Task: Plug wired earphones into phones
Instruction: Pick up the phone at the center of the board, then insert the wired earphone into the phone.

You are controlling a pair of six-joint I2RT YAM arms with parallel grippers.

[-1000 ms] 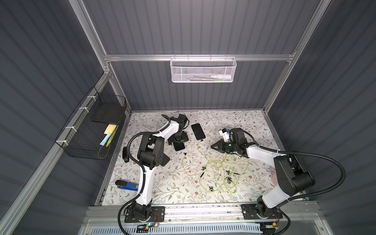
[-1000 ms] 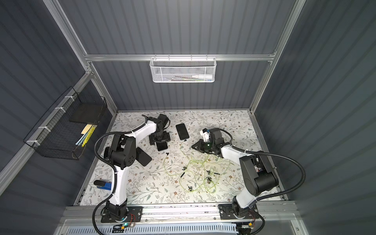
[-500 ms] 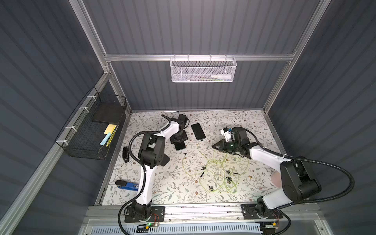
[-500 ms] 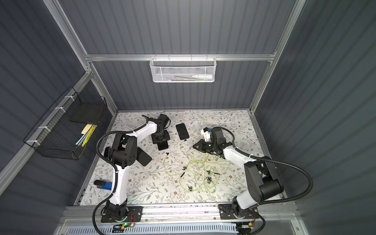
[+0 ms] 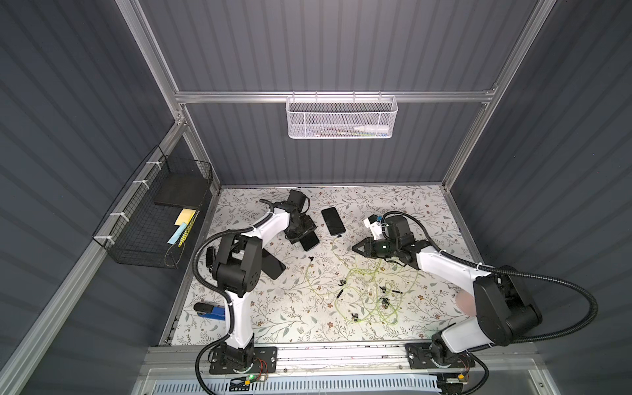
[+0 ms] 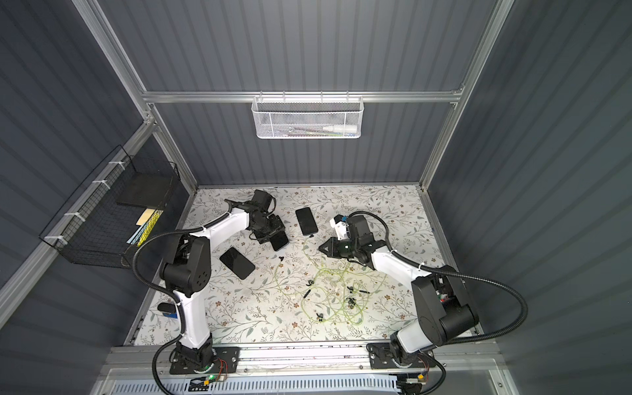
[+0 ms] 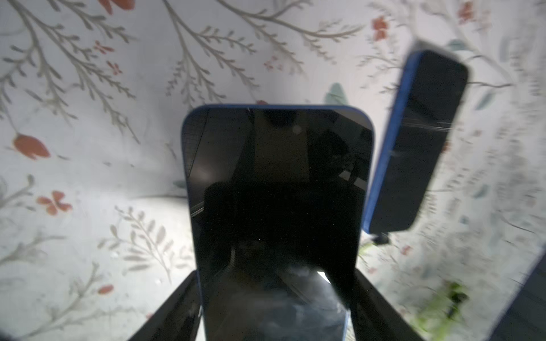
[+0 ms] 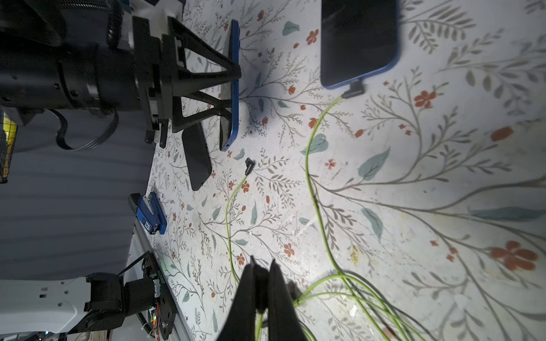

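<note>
My left gripper (image 5: 301, 233) is shut on a blue-edged phone (image 7: 277, 206), lifted by its long sides (image 8: 234, 88) at the back left of the mat. A second phone (image 5: 332, 220) lies flat beside it with a black plug (image 8: 354, 90) in its end. A third phone (image 6: 237, 262) lies nearer the left arm's elbow. My right gripper (image 8: 262, 264) is shut on a black plug with its yellow-green cord hanging from it. The wired earphones (image 5: 369, 290) lie tangled mid-mat. One loose plug (image 8: 249, 165) rests near the held phone.
A blue and black tool (image 5: 208, 311) lies at the mat's front left edge. A black wire basket (image 5: 150, 219) with a black slab hangs on the left wall. A white mesh basket (image 5: 342, 118) hangs on the back wall.
The left gripper's jaws have narrowed onto the phone. The right arm's elbow has swung a little to the right while its gripper stays almost in place.
</note>
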